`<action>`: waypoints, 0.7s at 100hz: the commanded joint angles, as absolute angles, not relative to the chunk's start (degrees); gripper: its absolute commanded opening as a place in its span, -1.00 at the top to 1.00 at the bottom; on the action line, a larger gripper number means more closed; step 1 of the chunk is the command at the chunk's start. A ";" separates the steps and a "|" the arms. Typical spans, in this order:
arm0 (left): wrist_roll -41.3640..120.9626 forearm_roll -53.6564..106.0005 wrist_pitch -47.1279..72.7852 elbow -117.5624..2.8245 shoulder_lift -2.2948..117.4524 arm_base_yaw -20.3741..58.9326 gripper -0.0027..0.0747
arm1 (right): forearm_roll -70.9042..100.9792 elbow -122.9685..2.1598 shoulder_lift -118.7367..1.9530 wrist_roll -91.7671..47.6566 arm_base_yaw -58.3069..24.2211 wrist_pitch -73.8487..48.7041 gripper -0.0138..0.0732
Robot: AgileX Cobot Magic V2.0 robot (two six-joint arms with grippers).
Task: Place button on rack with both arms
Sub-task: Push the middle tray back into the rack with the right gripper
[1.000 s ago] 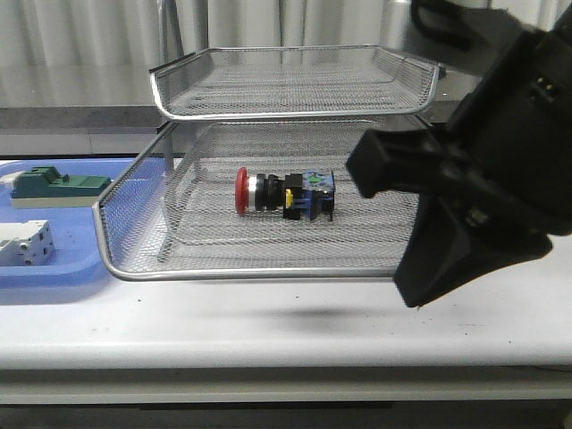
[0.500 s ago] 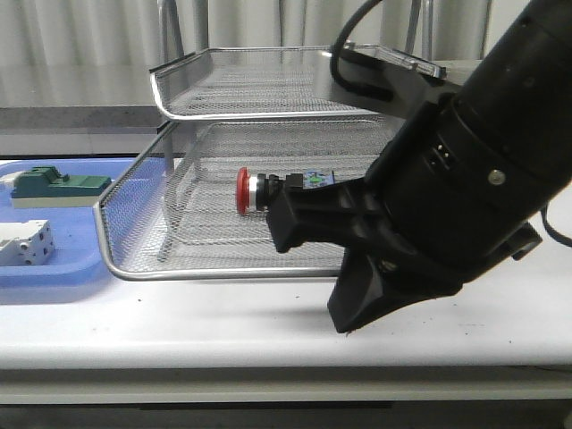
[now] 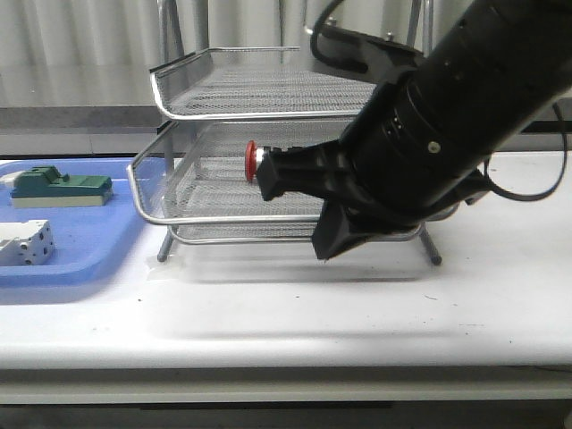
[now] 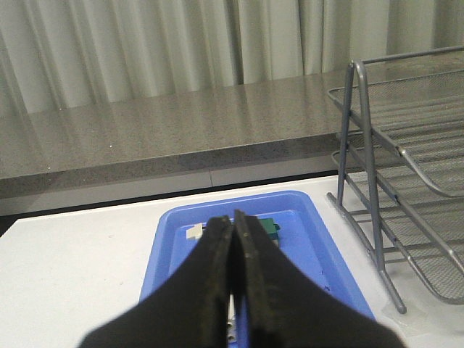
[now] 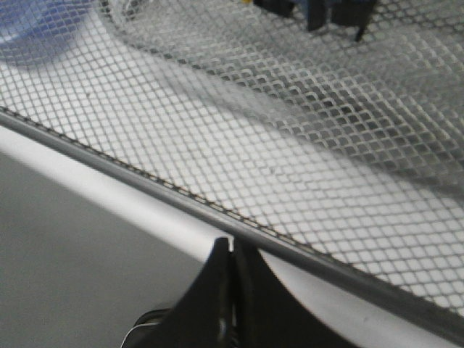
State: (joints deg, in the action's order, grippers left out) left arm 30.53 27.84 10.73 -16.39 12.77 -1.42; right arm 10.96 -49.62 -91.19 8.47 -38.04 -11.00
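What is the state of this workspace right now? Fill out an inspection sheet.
Surface: white table, a few dark specks.
Job's things: button lies in the rack's middle tray, only its red cap visible behind the right arm.
Clutter: blue tray holding a green block and a white block.
Grippers: left gripper shut, above the blue tray; right gripper shut, at the tray's front rim.
Cables: black cable on the right arm.
Surroundings: grey curtain, grey ledge.
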 commanded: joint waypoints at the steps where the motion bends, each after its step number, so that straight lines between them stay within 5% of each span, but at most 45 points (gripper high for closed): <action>1: 29.97 28.78 6.26 -17.98 13.29 -1.55 0.98 | 8.60 -54.32 -91.09 7.81 -35.97 -6.69 0.91; 70: 29.97 28.78 6.26 -17.98 13.29 -1.55 0.98 | 6.74 -59.31 -88.84 7.81 -33.62 -13.88 0.91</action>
State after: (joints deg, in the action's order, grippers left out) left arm 30.53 27.84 10.55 -16.39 12.77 -1.42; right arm 7.34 -58.95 -94.25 8.47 -33.62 -15.71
